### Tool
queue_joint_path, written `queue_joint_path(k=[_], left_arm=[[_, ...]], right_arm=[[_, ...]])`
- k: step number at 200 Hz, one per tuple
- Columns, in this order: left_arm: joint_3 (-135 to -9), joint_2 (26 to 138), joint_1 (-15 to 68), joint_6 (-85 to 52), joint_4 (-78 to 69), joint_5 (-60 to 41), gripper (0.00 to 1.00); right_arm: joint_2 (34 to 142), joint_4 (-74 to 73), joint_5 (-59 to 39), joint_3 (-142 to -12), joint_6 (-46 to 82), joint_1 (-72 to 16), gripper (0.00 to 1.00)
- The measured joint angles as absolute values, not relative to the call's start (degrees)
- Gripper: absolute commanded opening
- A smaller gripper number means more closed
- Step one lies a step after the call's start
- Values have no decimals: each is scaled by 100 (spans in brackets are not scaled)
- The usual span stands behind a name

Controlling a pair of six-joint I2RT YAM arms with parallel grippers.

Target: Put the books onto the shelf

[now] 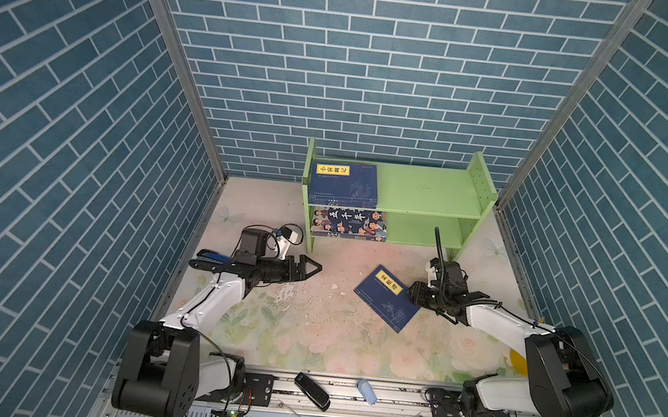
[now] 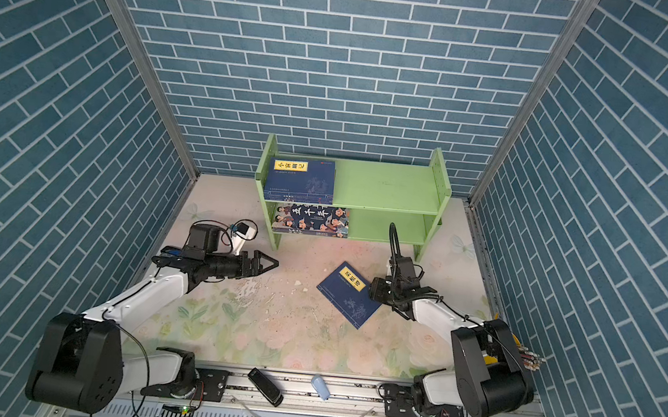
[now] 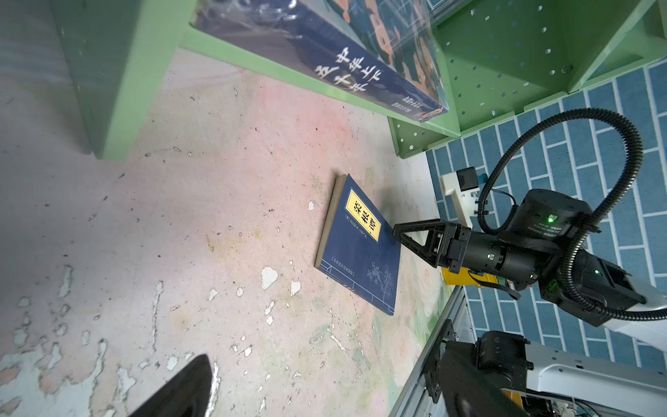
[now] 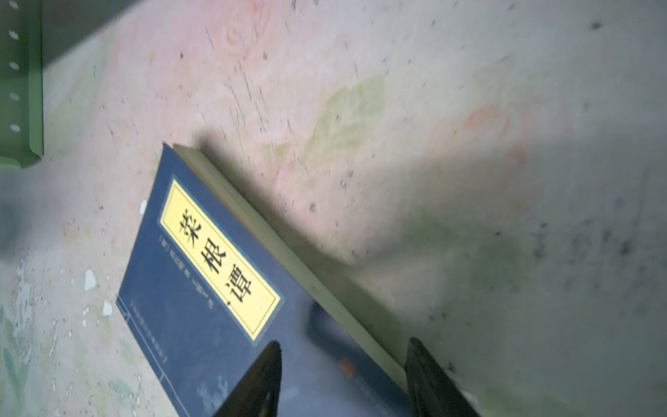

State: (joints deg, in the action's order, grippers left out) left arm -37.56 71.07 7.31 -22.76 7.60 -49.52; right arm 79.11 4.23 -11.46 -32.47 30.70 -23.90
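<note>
I judge this job mostly done. In both top views the light green wooden two-tier shelf (image 1: pixel 426 189) stands at the back of the scene, above centre. Thin navy books with a yellow title label (image 1: pixel 344 181), apparently a small stack, lie flat at the left end of its top tier. The large book with cartoon figures around a dark blue centre (image 1: pixel 349 222) lies flat on the lower tier beneath them. One thin navy book with a yellow label (image 1: pixel 388 298) is left, flat and skewed on the floral tabletop (image 1: pixel 312 332), right of centre and well in front of the shelf. In the right wrist view my right gripper (image 4: pixel 344 364) has its jaws roughly half apart. One finger sits over the cover and the other past the pale page edge, so it grips nothing yet. My left gripper (image 1: pixel 316 266) hovers left of centre, near the shelf's left leg, jaws fully spread and empty. What remains, as I see it, is to grip that last book and carry it to a free stretch of shelf.
</note>
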Motion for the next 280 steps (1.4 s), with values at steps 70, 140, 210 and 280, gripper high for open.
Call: queue_joint_path(k=[70, 140, 210, 280], left_arm=[[-3627, 7227, 733, -2403, 637, -4834, 100], [-3629, 7380, 733, -2359, 906, -4510, 100], [-3627, 7380, 733, -2353, 805, -4602, 100], [-3627, 7470, 733, -2381, 821, -4414, 100]], right_arm=[[7690, 462, -1326, -3229, 3282, -3634, 57], [7050, -97, -766, -2689, 3876, -3540, 57], [7985, -1011, -749, -2775, 3929, -3369, 56], [8726, -2174, -1380, -2840, 3852, -3376, 55]])
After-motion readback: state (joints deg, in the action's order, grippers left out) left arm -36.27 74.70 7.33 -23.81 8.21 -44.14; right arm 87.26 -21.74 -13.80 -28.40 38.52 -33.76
